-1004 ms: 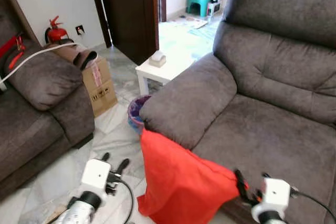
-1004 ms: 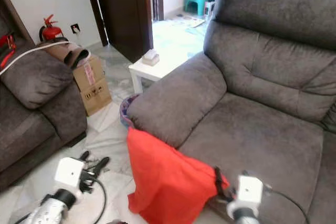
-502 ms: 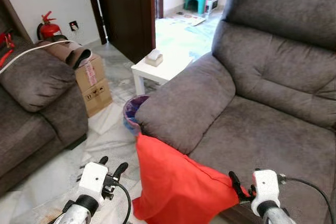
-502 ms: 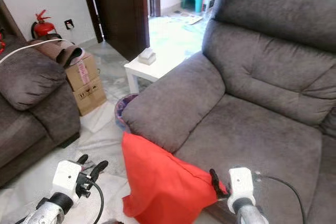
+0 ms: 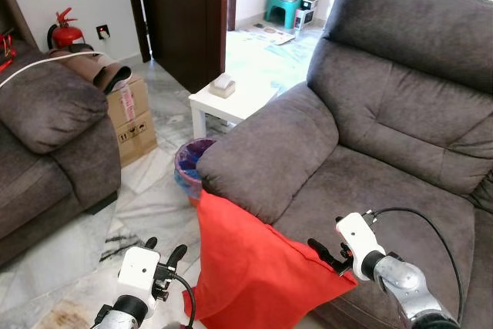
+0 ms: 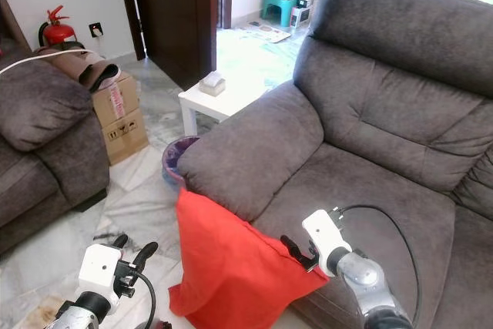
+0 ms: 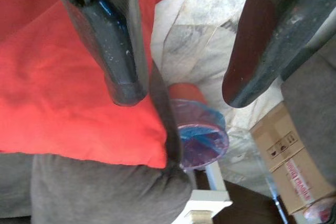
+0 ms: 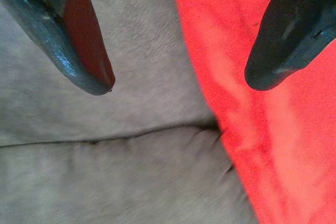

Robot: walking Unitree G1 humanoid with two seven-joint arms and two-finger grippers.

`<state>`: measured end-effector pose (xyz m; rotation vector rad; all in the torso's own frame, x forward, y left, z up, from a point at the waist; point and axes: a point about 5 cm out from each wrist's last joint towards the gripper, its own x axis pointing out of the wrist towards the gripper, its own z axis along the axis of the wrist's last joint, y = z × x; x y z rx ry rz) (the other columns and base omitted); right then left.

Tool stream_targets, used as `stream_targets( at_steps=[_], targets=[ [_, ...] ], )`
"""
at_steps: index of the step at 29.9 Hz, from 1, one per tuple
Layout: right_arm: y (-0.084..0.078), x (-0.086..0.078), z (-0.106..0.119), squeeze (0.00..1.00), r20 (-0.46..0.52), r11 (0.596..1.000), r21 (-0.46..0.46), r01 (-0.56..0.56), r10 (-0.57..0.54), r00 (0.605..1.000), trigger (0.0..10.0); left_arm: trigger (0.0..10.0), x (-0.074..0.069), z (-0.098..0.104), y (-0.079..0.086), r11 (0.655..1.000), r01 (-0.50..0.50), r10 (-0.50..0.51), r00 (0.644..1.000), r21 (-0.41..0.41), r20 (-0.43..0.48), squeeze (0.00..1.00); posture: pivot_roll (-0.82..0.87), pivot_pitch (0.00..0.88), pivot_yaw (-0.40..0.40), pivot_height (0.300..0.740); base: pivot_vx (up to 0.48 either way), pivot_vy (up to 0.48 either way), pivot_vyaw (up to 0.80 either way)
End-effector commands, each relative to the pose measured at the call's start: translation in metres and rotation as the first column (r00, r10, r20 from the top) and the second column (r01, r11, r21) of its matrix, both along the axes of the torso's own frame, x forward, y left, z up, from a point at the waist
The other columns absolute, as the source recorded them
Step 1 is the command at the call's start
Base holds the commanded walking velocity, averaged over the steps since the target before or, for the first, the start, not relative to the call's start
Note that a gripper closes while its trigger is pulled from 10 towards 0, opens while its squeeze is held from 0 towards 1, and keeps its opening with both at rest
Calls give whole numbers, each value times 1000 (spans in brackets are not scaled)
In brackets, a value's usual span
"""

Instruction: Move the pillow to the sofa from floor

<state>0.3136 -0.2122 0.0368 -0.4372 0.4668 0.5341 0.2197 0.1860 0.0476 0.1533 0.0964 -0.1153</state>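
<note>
The red pillow point(image 5: 254, 267) stands on the floor, leaning against the front of the grey sofa point(image 5: 400, 182) below its armrest point(image 5: 269, 152). Its upper right corner rests at the seat's front edge. My right gripper point(image 5: 320, 250) is at that corner. In the right wrist view the right gripper point(image 8: 181, 83) is open, with the pillow's edge point(image 8: 252, 129) and the seat cushion between its fingers. My left gripper point(image 5: 166, 246) is open, low over the floor just left of the pillow. The left wrist view looks past the open left gripper point(image 7: 181, 97) at the pillow's side point(image 7: 63, 98).
A purple-lined bin point(image 5: 189, 167) stands on the tiles beside the armrest, with a white side table point(image 5: 231, 98) behind it. A cardboard box point(image 5: 131, 117) and a second grey sofa point(image 5: 46, 129) are on the left. A fire extinguisher point(image 5: 65, 32) stands by the wall.
The whole view has shifted as the camera moved. My right arm has shifted a little and turned at the pillow's upper corner. The pillow still leans on the sofa.
</note>
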Motion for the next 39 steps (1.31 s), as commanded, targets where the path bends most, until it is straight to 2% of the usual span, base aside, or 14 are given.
stream_targets(
  at_steps=[1, 2, 6, 9, 10, 12, 19, 21, 23, 29, 39],
  targets=[
    [-8, -3, -3, 1000, -63, 999, -52, -10, 6, 998, 10000, 10000, -2, 4, -1, 1000, -12, 13, 1000, -11, 22, 0, 133, 59, -97, 638, 0, 0, 0],
    [-8, -3, -3, 1000, -63, 999, -52, -10, 6, 998, 10000, 10000, -2, 4, -1, 1000, -12, 13, 1000, -11, 22, 0, 133, 59, -97, 638, 0, 0, 0],
    [-16, -9, -13, 1000, -136, 981, -193, -38, 12, 991, 10000, 10000, -6, 2, -3, 1000, -7, 7, 1000, -18, 10, 0, 128, 69, -106, 638, 0, 0, 0],
    [-22, -16, -20, 1000, -200, 975, -222, -31, -14, 980, 10000, 10000, -7, 1, -5, 1000, -5, 5, 1000, -22, 3, 0, 130, 74, -109, 638, 0, 0, 0],
    [-26, -23, -25, 0, -260, 980, -195, -41, -12, 966, 10000, 10000, -7, 0, -6, 1000, -8, 8, 1000, -28, 1, 0, 128, 76, -108, 638, 0, 0, 0],
    [-29, -27, -28, 0, -295, 985, -170, -26, -25, 955, 10000, 10000, -8, 0, -7, 1000, -9, 9, 1000, -30, -2, 0, 128, 77, -107, 638, 0, 0, 0],
    [-37, -34, -31, 0, -325, 985, -172, 7, -64, 944, 10000, 10000, -10, -1, -7, 1000, 3, -3, 1000, -31, -13, 0, 115, 83, -96, 638, 0, 0, 0],
    [-37, -37, -34, 0, -352, 991, -126, 37, -79, 933, 10000, 10000, -9, 0, -9, 999, 9, -9, 1000, -37, -15, 0, 118, 88, -92, 638, 0, 0, 0],
    [-35, -38, -36, 0, -354, 994, -95, 63, -93, 931, 10000, 10000, -10, 0, -8, 999, 7, -8, 1000, -43, -19, 0, 121, 92, -90, 638, 0, 0, 0],
    [-29, -42, -43, 0, -344, 991, -110, 70, -104, 933, 10000, 10000, -13, 1, -8, 998, -6, 4, 1000, -67, -22, 0, 131, 105, -85, 638, 0, 0, 0],
    [-14, -41, -48, 0, -307, 990, -33, 140, -143, 941, 10000, 10000, -16, 5, -7, 997, 1, -3, 1000, -73, -24, 0, 144, 123, -73, 638, 0, 0, 0]
  ],
)
